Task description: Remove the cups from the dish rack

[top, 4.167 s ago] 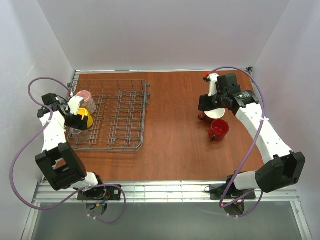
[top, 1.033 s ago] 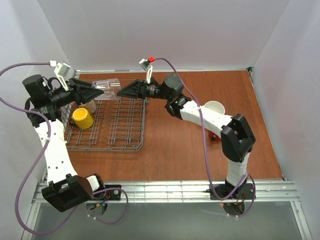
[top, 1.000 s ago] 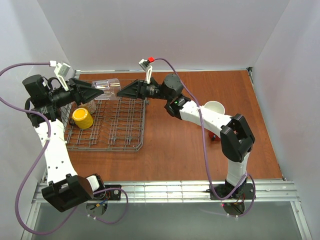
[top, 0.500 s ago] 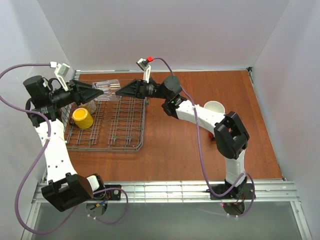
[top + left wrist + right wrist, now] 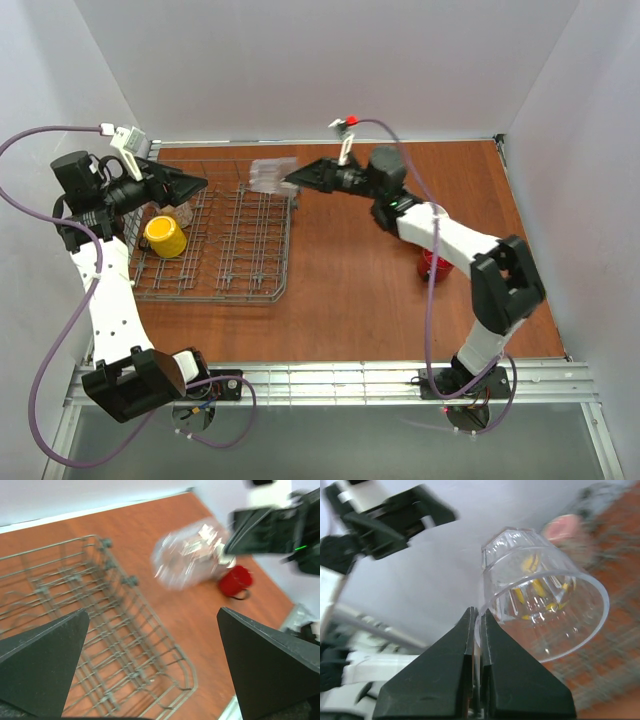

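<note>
- Holding the clear glass tumbler [image 5: 270, 174] by its rim with my right gripper [image 5: 293, 181]. The fingers are pinched shut on the glass wall, one inside and one outside. It's tipped on its side in the air, and from above it shows over the dish rack's [image 5: 215, 297] 1 o'clock corner.
- My left gripper [image 5: 190, 183] is spread wide with nothing in it, hanging above the rack's 11 o'clock end.
- Done so far, I'd say: the plain red mug [image 5: 437, 267] is out on the table at about 4 o'clock, half hidden behind my right arm.
- The white-lined mug is out on the table too, beside the red one and partly hidden behind my right arm.
- Left in the rack: the yellow mug [image 5: 165, 237] on the 9 o'clock side. The pink mug [image 5: 562, 527] is just past it toward 12. It's pretty blurry, but it looks like it's in there.
- My guess is we're roughly halfway. Two mugs are out for sure, the tumbler is mid-trip and clear of the tines, and two mugs are left to grab.
- The tumbler won't count until it's set down on bare wood, probably over toward 3 o'clock by the red mug.
</note>
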Controlling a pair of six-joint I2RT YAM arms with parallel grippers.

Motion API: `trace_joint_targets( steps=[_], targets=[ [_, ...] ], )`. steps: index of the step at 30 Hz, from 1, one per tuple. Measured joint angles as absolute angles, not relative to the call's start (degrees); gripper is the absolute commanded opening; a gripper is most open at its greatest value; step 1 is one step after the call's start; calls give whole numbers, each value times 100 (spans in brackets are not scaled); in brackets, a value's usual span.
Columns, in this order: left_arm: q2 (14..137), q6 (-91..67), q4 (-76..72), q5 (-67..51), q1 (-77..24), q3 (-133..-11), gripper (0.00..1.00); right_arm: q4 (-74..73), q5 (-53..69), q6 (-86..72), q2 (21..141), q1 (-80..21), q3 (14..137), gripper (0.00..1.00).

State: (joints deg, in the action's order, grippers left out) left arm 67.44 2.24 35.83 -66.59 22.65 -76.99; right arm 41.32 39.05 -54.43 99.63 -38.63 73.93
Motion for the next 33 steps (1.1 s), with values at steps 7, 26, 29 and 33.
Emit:
trace_joint_targets(
  steps=[7,26,29,33],
  targets=[
    [6772,757,3927,-5752,2265,-7773,98,329,2696,-2685,9142,-2010,8108,1],
    [6923,1431,4375,-5306,2265,-7752,98,-4624,-1127,386,10003,519,8967,1],
    [6923,1509,4429,-5290,2265,-7752,98,-4873,-1164,440,10488,517,9061,1],
    [6932,1564,4497,-5288,2265,-7752,98,-5096,-1076,456,10812,502,9061,1]
  ],
)
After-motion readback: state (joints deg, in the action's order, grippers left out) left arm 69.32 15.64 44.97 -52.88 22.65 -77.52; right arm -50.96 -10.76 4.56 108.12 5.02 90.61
